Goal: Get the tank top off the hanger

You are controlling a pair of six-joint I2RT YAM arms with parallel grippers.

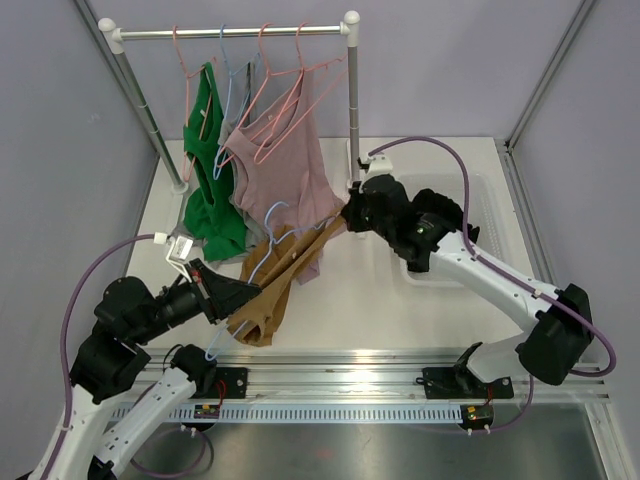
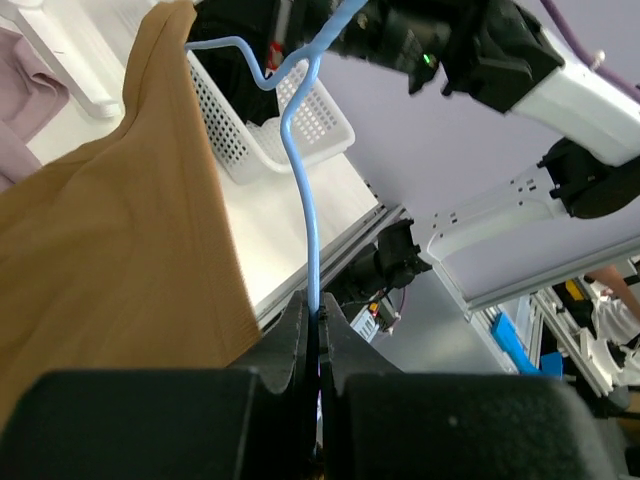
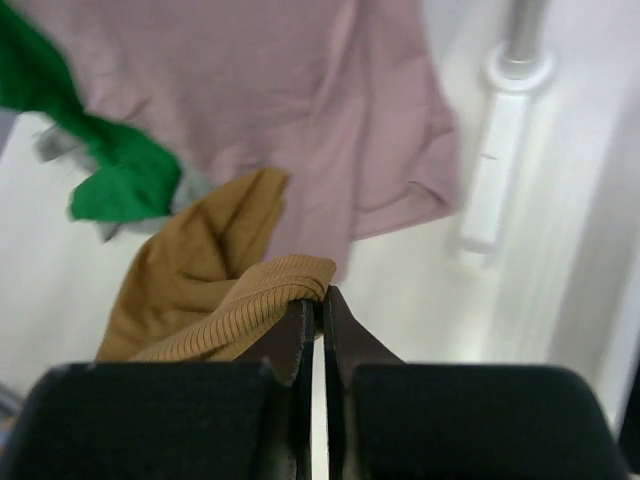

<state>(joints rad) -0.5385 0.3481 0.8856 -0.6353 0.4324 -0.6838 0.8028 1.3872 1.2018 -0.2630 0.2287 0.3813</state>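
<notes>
Nearest, the left tool (image 2: 318, 315) is clamped shut on the wire of one pale blue hanger (image 2: 310, 230). That hanger carries the tan tank top (image 1: 275, 290), which is stretched above the bench (image 1: 350, 300) with bare surface to its right and along the near edge. The right tool (image 3: 320, 305) is pinched closed on the top's shoulder strap. One white mesh basket (image 2: 320, 125) sits by the right edge. At the far edge, one rail (image 1: 230, 33) holds three garments: green (image 1: 210, 190), grey and mauve (image 1: 290, 170).
</notes>
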